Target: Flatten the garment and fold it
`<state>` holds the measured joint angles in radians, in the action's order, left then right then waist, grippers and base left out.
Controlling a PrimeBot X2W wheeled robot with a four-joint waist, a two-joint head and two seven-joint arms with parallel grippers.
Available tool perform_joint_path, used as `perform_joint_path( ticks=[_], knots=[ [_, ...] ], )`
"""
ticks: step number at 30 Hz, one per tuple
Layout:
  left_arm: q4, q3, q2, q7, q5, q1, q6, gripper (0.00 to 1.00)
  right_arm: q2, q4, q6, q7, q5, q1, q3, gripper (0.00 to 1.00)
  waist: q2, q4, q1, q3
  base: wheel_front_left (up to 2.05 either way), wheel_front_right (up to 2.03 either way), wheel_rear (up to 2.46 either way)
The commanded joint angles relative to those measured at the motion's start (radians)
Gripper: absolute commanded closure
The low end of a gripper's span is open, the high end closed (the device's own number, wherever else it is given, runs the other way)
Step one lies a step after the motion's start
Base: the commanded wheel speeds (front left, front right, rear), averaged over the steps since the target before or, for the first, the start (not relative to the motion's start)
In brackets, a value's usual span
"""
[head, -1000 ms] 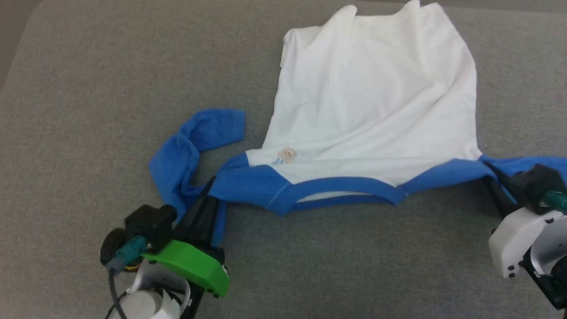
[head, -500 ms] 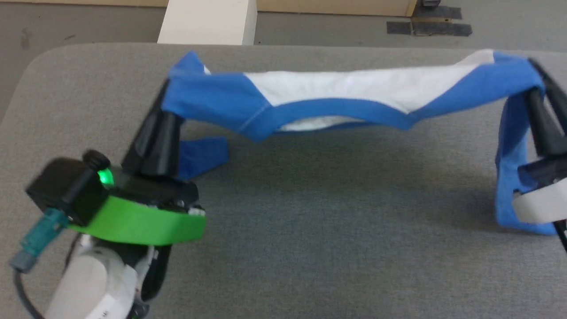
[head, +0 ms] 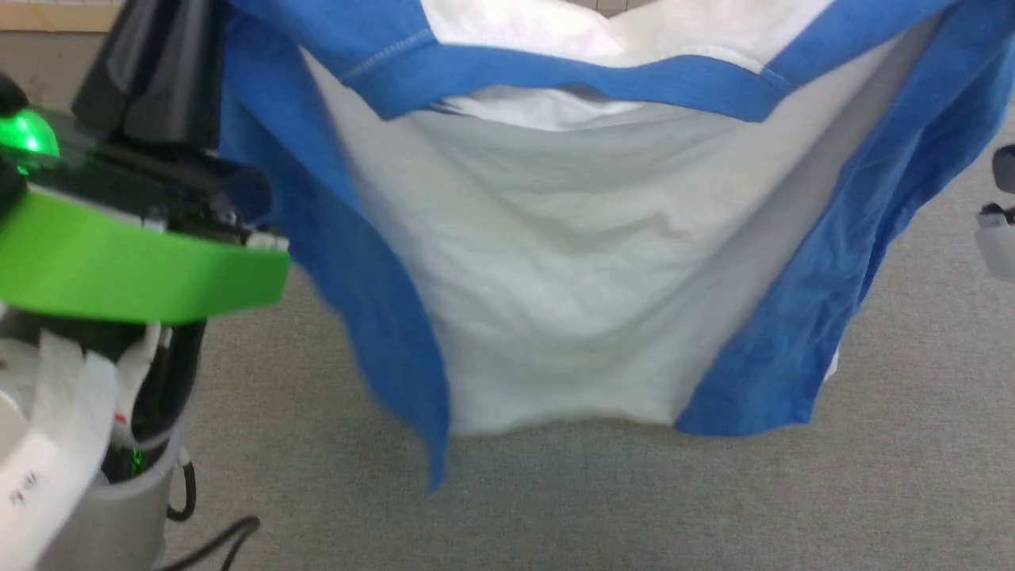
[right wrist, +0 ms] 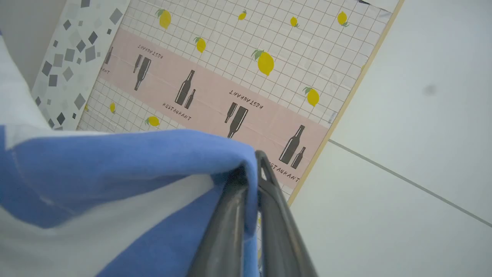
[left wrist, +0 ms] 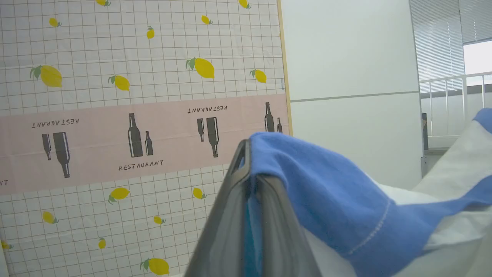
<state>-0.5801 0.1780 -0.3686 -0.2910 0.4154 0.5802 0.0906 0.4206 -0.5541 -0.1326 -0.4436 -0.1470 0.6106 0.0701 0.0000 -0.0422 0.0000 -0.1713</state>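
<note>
1. You have two grippers at work. The left gripper (left wrist: 247,169) is clamped tight on a blue edge of the garment (head: 555,301).
2. The right gripper (right wrist: 251,175) is pinched together on another blue edge, with cloth caught between its fingers.
3. You see one garment. It hangs between the two grippers above the grey table (head: 603,500), its white middle sagging and a blue sleeve drooping at each side.
4. Farthest off, in both wrist views, one lemon-and-bottle printed panel (left wrist: 115,57) covers the wall.

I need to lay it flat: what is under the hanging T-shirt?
Under the T-shirt, a grey fabric surface shows below its hem. The stretch behind the hanging cloth is bare.
</note>
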Motion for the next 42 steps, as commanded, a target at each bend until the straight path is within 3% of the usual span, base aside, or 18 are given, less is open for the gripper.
perform_joint_path(
  ticks=[1, 9, 17, 21, 26, 31, 37, 42],
  knots=[
    [0.008, -0.002, -0.003, -0.019, 0.016, 0.032, 0.007, 1.0, -0.011, 0.013, 0.002, -0.016, -0.02, 0.025, 0.008, 1.0, 0.0, 0.001, 0.0, -0.016, 0.0, 0.0, 0.0],
    [0.166, 0.011, -0.007, -0.062, 0.038, 0.187, -0.022, 1.0, -0.045, 0.157, 0.002, -0.038, -0.052, 0.178, 0.07, 1.0, 0.0, 0.002, 0.0, -0.121, 0.0, 0.0, 0.0],
    [0.461, 0.047, -0.016, -0.018, -0.039, 0.492, -0.076, 1.0, -0.044, 0.448, 0.002, 0.025, 0.01, 0.547, 0.217, 1.0, 0.0, 0.023, 0.0, -0.26, 0.0, 0.0, 0.0],
    [0.6, 0.071, -0.026, 0.034, -0.112, 0.641, -0.09, 1.0, -0.041, 0.638, 0.002, 0.082, 0.082, 0.757, 0.296, 1.0, 0.0, 0.032, 0.0, -0.334, 0.0, 0.0, 0.0],
    [0.74, 0.077, -0.02, 0.169, -0.19, 0.76, -0.061, 1.0, -0.06, 0.851, 0.002, 0.172, 0.18, 0.913, 0.328, 1.0, 0.0, 0.031, 0.0, -0.403, 0.0, 0.0, 0.0],
    [0.835, 0.064, -0.002, 0.314, -0.202, 0.789, -0.04, 1.0, -0.079, 0.986, 0.002, 0.247, 0.24, 0.951, 0.306, 1.0, 0.0, 0.021, 0.0, -0.471, 0.0, 0.0, 0.0],
    [0.895, 0.103, 0.01, 0.439, -0.181, 0.723, -0.105, 1.0, -0.071, 1.047, 0.002, 0.314, 0.232, 0.868, 0.302, 1.0, 0.0, 0.003, 0.0, -0.518, 0.0, 0.0, 0.0],
    [0.844, 0.137, -0.006, 0.494, -0.183, 0.611, -0.133, 1.0, -0.033, 0.975, 0.002, 0.325, 0.147, 0.732, 0.323, 1.0, 0.0, 0.002, 0.0, -0.503, 0.0, 0.0, 0.0]
  ],
)
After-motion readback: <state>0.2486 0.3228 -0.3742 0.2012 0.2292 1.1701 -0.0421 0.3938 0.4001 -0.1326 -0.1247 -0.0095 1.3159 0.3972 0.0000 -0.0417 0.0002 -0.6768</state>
